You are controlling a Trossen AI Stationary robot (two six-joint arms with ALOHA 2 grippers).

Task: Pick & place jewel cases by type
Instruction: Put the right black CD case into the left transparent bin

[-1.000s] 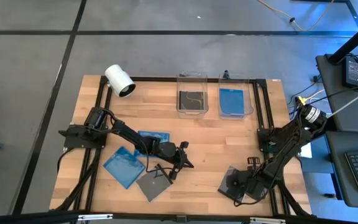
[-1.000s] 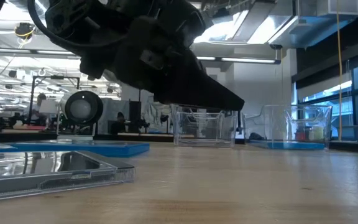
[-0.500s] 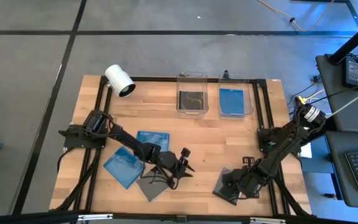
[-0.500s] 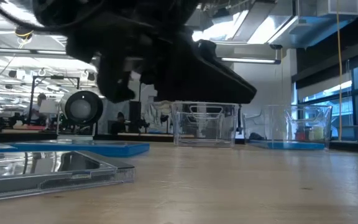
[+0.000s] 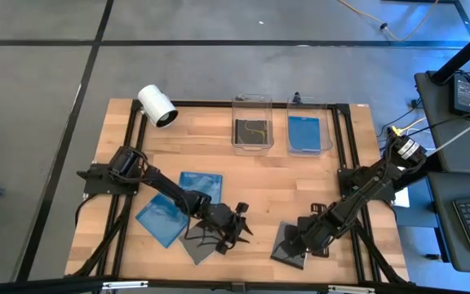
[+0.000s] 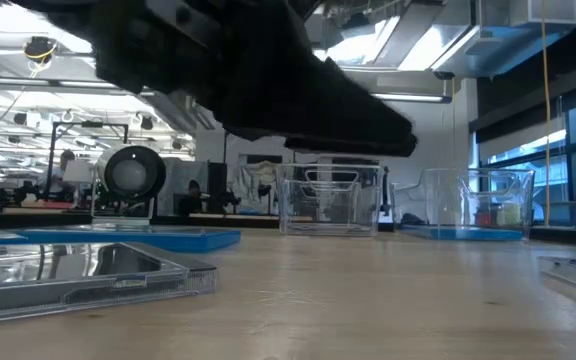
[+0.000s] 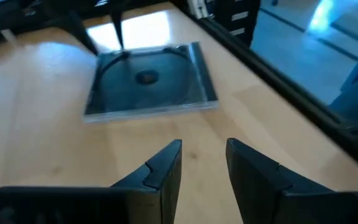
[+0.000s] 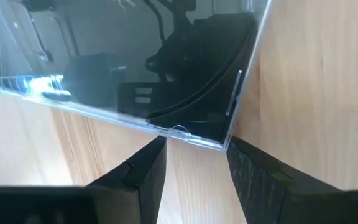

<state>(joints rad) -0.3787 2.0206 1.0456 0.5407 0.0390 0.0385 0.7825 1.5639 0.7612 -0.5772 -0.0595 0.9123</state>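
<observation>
From above, a white cylindrical camera (image 5: 157, 105) lies at the wooden tabletop's (image 5: 276, 180) far left corner; two clear bins stand at the far edge, the left bin (image 5: 251, 126) holding a dark case, the right bin (image 5: 309, 129) a blue one; two blue jewel cases (image 5: 163, 217) (image 5: 201, 183) lie by the left arm, which partly covers a grey case (image 5: 199, 244); the left claw (image 5: 237, 229) hovers beside it; the right claw (image 5: 302, 242) sits at another dark case (image 5: 286, 245).
At tabletop level, a dark arm (image 6: 258, 75) blocks the upper scene; both bins show behind.
Left wrist: fingers (image 7: 166, 168) parted, empty, a dark case (image 7: 149, 79) ahead.
Right wrist: fingers (image 8: 145, 168) parted, the case's corner (image 8: 194, 134) between them, grip unclear.
</observation>
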